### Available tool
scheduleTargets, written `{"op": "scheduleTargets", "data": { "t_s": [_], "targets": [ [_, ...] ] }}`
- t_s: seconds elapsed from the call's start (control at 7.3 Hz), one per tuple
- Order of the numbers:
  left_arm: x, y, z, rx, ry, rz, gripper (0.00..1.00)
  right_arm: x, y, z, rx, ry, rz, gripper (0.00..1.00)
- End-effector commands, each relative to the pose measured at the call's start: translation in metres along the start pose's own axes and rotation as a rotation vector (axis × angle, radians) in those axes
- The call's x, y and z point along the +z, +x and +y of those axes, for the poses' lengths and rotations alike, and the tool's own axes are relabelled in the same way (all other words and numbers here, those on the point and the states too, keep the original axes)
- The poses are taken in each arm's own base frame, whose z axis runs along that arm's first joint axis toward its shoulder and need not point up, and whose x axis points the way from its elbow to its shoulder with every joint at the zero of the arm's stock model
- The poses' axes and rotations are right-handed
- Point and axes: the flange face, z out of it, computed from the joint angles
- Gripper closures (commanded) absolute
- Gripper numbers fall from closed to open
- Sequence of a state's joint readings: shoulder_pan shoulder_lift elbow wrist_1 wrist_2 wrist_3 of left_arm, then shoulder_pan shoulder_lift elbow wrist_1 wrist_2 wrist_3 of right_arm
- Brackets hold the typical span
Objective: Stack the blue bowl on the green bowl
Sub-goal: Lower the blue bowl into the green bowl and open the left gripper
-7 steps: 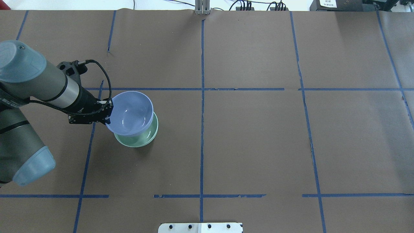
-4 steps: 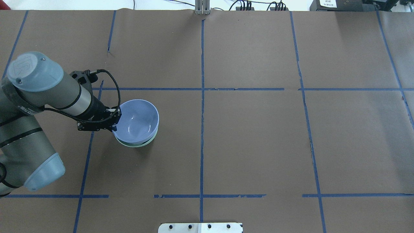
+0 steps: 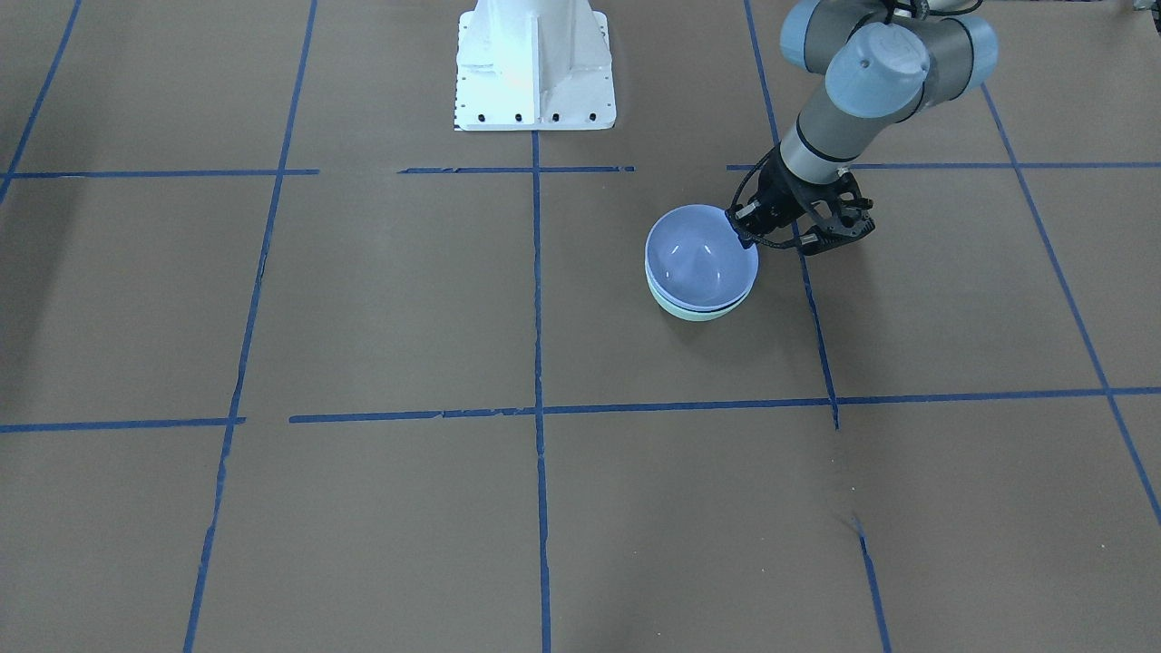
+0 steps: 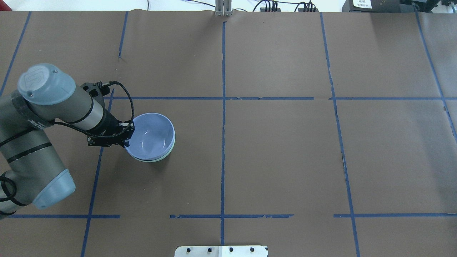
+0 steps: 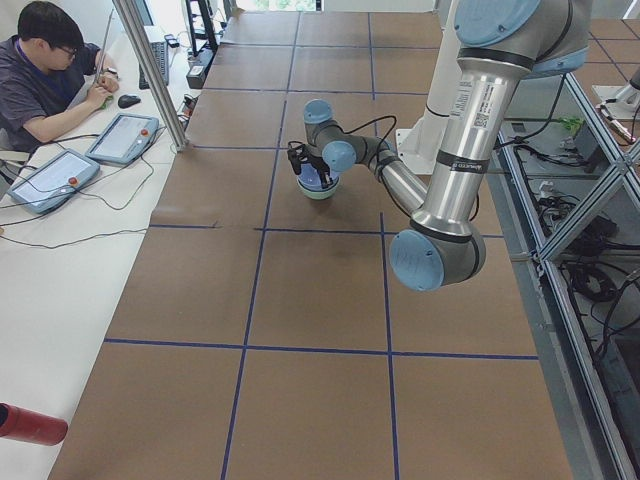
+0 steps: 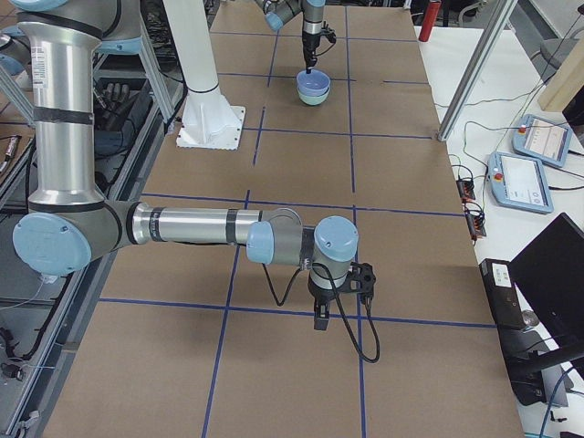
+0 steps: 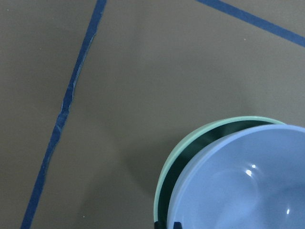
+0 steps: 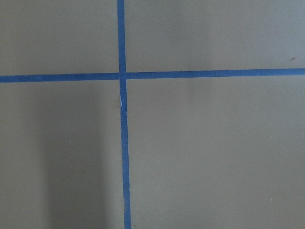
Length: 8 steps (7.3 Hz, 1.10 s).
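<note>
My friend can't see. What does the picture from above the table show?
The left arm's fingers pinch the rim of the blue bowl, which is nested in the green bowl; only a thin green edge shows. They sit on the left of a brown table crossed by blue tape lines.

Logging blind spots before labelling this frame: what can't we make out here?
Grip of the left gripper on the blue bowl rim: fingertips cut off at the left wrist view's bottom edge, too small elsewhere.
Inside of the green bowl: covered by the blue bowl in every view bar a dark crescent.
Whether the right gripper is open or shut: seen only small in exterior right.
</note>
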<state>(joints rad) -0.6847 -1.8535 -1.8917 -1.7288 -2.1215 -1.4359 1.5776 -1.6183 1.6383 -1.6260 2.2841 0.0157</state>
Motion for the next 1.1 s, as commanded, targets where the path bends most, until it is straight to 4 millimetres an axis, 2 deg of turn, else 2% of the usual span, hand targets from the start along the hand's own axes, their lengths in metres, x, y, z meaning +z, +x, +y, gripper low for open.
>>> {"op": "scheduleTargets", "data": {
  "t_s": [0.0, 0.14, 0.27, 0.41, 0.55, 0.68, 0.82, 0.96],
  "targets": [
    [0.004, -0.001, -0.002, 0.002, 0.0, 0.002, 1.0, 0.0, 0.0, 0.0, -0.001, 0.0, 0.0, 0.0],
    [0.004, -0.001, -0.002, 0.002, 0.0, 0.002, 0.69, 0.0, -0.001, -0.001, -0.002, 0.001, 0.0, 0.0],
    [0.004, -0.001, -0.002, 0.001, 0.001, 0.0, 0.29, 0.0, 0.0, 0.0, 0.001, 0.0, 0.0, 0.0],
    [0.003, -0.001, -0.002, 0.001, 0.003, 0.003, 0.08, 0.0, 0.0, 0.0, 0.002, 0.001, 0.0, 0.0],
    [-0.004, 0.001, 0.0, 0.013, 0.004, 0.016, 0.01, 0.0, 0.0, 0.0, -0.001, 0.0, 0.0, 0.0],
    [-0.025, 0.003, 0.005, 0.038, 0.007, 0.048, 0.01, 0.0, 0.0, 0.0, 0.0, 0.001, 0.0, 0.0],
    [-0.037, -0.014, 0.004, 0.08, 0.021, 0.047, 0.0, 0.0, -0.001, -0.001, -0.002, 0.001, 0.0, 0.0],
    [-0.052, -0.049, -0.016, 0.179, 0.058, 0.026, 0.0, 0.0, 0.0, 0.0, 0.0, 0.001, 0.0, 0.0]
  ]
}}
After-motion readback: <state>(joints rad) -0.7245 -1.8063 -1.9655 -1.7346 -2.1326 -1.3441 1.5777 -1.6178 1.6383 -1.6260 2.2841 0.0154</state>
